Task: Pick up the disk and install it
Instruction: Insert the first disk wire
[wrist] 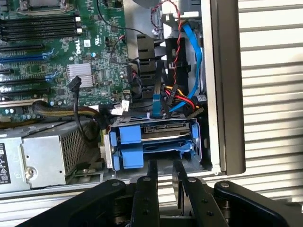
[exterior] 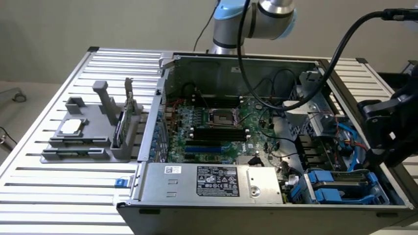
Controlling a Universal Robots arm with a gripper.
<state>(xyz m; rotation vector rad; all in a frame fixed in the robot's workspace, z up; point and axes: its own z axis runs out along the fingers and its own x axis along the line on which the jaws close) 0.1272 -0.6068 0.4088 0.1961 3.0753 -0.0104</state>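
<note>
We find the disk (exterior: 343, 185), framed in its blue carrier, seated in the drive bay at about 4 o'clock of the open computer case (exterior: 228, 61) on the exterior view's clock face. It sits just beside the silver power supply (exterior: 209, 180) at 6 o'clock. The gripper (wrist: 164, 165) hangs at the case's rim by that corner. Its two dark fingers (wrist: 151, 175) stand a narrow gap apart with nothing between them. Whether their tips touch the carrier we cannot tell. The green motherboard (exterior: 216, 132) lies at the case's middle. At 9 o'clock, on the slatted table (exterior: 58, 196), a grey stand (exterior: 85, 147) carries a small silver chip (exterior: 72, 126).
</note>
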